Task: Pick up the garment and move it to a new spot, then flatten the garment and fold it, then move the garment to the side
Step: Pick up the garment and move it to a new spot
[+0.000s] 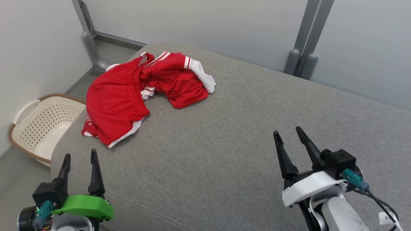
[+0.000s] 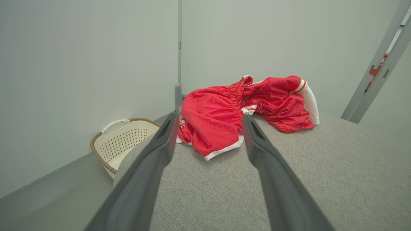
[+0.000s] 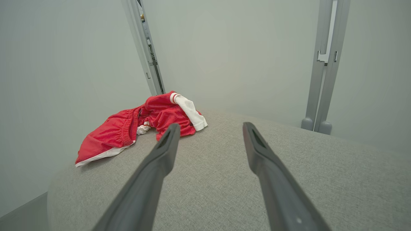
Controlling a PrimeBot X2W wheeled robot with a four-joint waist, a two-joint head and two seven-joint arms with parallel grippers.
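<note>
The garment [image 1: 175,80] lies crumpled at the far left of a grey cushioned surface [image 1: 224,144]. It is red, with striped trim and a white sleeve [image 1: 202,75]; white lettering shows at the heap's lower left edge. It also appears in the left wrist view [image 2: 282,106] and the right wrist view [image 3: 167,114]. My left gripper [image 1: 80,153] is open at the near left edge, well short of the heap, fingers [image 2: 160,150] aimed at it. My right gripper [image 1: 287,130] is open at the near right, far from the cloth, with nothing between its fingers [image 3: 263,154].
A red piece with a gathered elastic band and white hem [image 1: 115,102] lies against the garment's left side, overlapping it. A cream perforated basket [image 1: 41,125] stands on the floor left of the surface. Grey posts [image 1: 305,48] rise by the walls behind.
</note>
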